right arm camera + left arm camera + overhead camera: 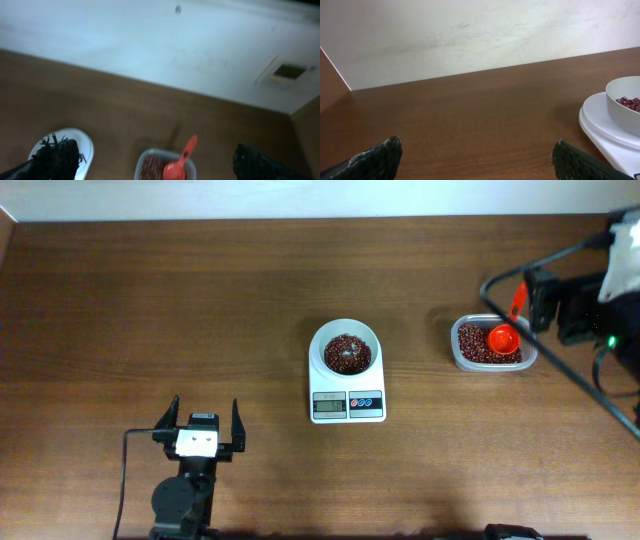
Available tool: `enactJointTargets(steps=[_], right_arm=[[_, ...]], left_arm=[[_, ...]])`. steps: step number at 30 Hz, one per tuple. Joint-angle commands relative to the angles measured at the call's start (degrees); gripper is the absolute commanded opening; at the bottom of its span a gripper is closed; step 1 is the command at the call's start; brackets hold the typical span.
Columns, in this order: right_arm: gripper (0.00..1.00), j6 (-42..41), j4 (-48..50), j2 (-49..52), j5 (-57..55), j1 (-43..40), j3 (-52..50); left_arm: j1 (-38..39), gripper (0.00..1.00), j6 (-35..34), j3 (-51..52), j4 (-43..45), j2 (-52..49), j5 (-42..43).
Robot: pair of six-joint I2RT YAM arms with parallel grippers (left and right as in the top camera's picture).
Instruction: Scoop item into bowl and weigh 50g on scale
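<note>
"While both pincers are spread, is either one holding anything?"

"No. The left pincer [205, 412] is released, with its jaws as wide as they go. Only bare counter [470, 115] lies between them, and nothing touches them."

"And the right one?"

"It's the same. The right pincer [154, 152] is released and empty, with its jaws far apart at the two lower corners of its wrist view."

"Where are the beans [347, 353] from the left pincer?"

"They're ahead of it and off to its right, well apart from it. They're heaped in the white bowl [347, 325], which stands on the scale [347, 406]. In the left wrist view the bowl sits at the far right edge, beyond the right jaw."

"And from the right pincer?"

"A clear tub [453, 343] with more beans in it lies near that pincer, low between the jaws in its wrist view. A red scoop [503, 338] rests in the tub, apart from both jaws, with its handle slanting up towards the pincer. The scale shows only as a white edge partly behind the left-hand jaw there. The overhead view puts the bowl well beyond the tub, on the side away from the right pincer."

"Can you read the scale's display?"

"It's too small to read."
</note>
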State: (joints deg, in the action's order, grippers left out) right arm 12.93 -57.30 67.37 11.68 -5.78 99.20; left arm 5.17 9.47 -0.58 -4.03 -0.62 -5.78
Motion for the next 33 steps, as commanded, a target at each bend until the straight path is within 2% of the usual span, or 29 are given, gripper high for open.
enactJointTargets(steps=[1, 7, 13, 19, 24, 33], right_arm=[[0.99, 0.35, 1.73, -4.39, -0.5, 0.2, -11.74], [0.99, 0.33, 18.14, -10.49, -0.94, 0.2, -34.99], [0.99, 0.31, 40.06, -15.45, 1.77, 0.59, -58.84], [0.99, 0.28, 61.75, -22.34, 1.84, 4.33, -80.74], [0.99, 0.11, 65.83, -26.67, 1.68, 4.33, -89.02], [0.99, 0.11, 69.68, -31.74, 2.97, 4.26, -96.48]], left_arm=[[-0.2, 0.99, 0.92, 0.07, -0.37, 0.28, 0.85], [-0.2, 0.99, 0.92, 0.07, -0.37, 0.28, 0.85], [-0.2, 0.99, 0.92, 0.07, -0.37, 0.28, 0.87], [-0.2, 0.99, 0.92, 0.07, -0.37, 0.28, 0.87], [-0.2, 0.99, 0.92, 0.07, -0.37, 0.28, 0.85], [-0.2, 0.99, 0.92, 0.07, -0.37, 0.28, 0.87]])
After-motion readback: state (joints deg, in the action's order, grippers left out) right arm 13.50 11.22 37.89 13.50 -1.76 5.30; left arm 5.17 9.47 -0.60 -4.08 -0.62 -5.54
